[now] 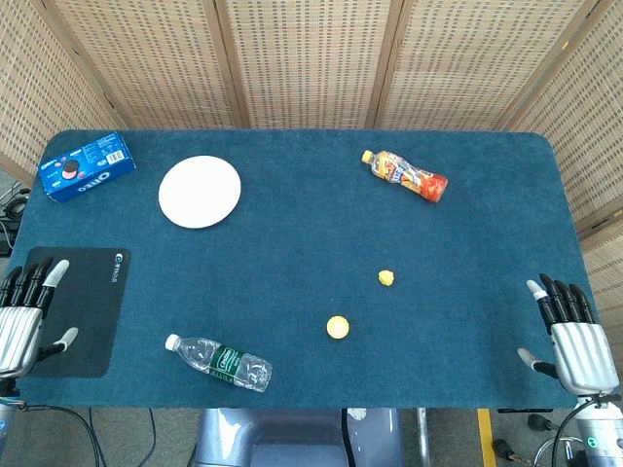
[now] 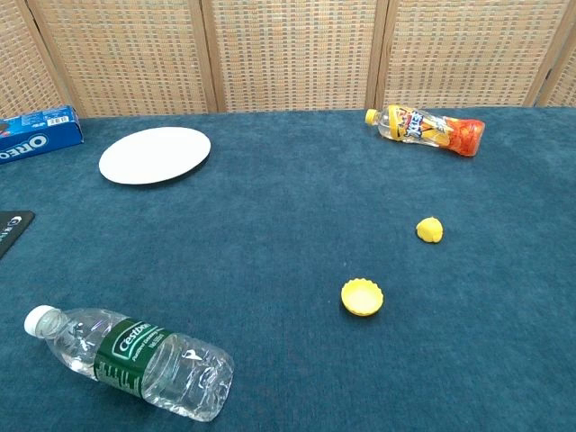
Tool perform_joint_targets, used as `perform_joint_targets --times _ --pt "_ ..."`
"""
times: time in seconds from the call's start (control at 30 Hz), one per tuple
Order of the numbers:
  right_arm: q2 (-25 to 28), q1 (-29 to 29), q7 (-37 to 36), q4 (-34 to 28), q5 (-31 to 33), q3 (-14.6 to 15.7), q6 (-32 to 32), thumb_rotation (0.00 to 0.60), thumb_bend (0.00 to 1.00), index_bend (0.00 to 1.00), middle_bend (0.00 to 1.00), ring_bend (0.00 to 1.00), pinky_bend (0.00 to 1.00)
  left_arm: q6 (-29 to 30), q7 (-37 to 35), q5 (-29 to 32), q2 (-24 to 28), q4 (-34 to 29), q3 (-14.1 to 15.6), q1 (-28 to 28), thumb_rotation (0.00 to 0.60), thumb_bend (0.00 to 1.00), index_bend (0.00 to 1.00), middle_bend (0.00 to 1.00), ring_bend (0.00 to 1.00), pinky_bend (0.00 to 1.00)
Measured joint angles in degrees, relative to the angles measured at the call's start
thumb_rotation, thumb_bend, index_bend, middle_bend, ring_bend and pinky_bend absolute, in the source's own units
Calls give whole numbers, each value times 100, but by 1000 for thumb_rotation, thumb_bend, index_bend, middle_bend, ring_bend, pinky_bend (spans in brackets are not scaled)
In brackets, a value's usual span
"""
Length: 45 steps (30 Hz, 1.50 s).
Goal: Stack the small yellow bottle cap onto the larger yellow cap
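While both hands wait at the near corners of the table [image 1: 292,233], nothing is held. The left hand [image 1: 24,316] hovers over a black mat [image 1: 88,302] at the table's left edge, its fingers [image 1: 39,282] stretched out and spread, holding nothing. The right hand [image 1: 574,336] sits at the right edge, fingers [image 1: 560,297] likewise released and apart. Neither hand shows in the chest view.

The larger yellow cap [image 1: 337,327] [image 2: 362,297] lies on the blue cloth near the front middle, open side up. The small yellow cap [image 1: 386,278] [image 2: 429,229] lies apart from it, further back and toward the right, tipped on its side as far as can be told. Both caps are well away from either hand.

A clear water bottle [image 1: 219,361] [image 2: 130,360] with a green label lies on its side near the front left. An orange drink bottle [image 1: 405,175] [image 2: 425,128] with a yellow cap lies on its side toward the back right. A white plate [image 1: 200,192] [image 2: 155,154] sits at the back left, and a blue cookie box [image 1: 86,167] [image 2: 36,133] lies beside it, nearer the left edge.
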<state>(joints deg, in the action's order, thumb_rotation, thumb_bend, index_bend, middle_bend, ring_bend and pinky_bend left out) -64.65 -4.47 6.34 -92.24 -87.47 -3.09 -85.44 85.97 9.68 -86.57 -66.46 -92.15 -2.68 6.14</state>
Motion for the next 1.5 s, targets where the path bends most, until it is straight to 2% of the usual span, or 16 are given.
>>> perform_joint_targets --times 0.3,0.43,0.57,0.83,1.03,1.27,1.5 --pt "5 3 -5 -22 27 3 23 600 0 59 0 0 6 30 0 6 24 -26 -3 -18 600 214 0 0 0 0" --pt "-2 -4 2 -45 18 1 25 600 0 91 0 0 1 15 -10 17 37 -35 -9 -12 600 215 0 0 0 0" --pt "-47 -8 5 -23 -31 -1 -12 600 0 168 0 0 0 6 -28 20 47 -43 -19 -1 600 215 0 0 0 0" --pt "-47 -12 81 -56 31 21 70 600 0 180 0 0 0 -2 -37 55 75 -58 -23 -7 600 212 0 0 0 0" --pt "-66 -35 10 -75 -27 34 85 600 0 305 1 0 0 38 -39 28 101 -98 -21 -23 600 215 0 0 0 0" --pt "-134 -161 39 -129 -104 45 254 600 0 364 34 0 16 60 -55 -10 110 -113 -27 -14 600 215 0 0 0 0" --pt "-229 -587 499 -520 7 -105 840 600 9 403 63 0 28 72 20 -93 76 -122 -2 -2 600 215 0 0 0 0"
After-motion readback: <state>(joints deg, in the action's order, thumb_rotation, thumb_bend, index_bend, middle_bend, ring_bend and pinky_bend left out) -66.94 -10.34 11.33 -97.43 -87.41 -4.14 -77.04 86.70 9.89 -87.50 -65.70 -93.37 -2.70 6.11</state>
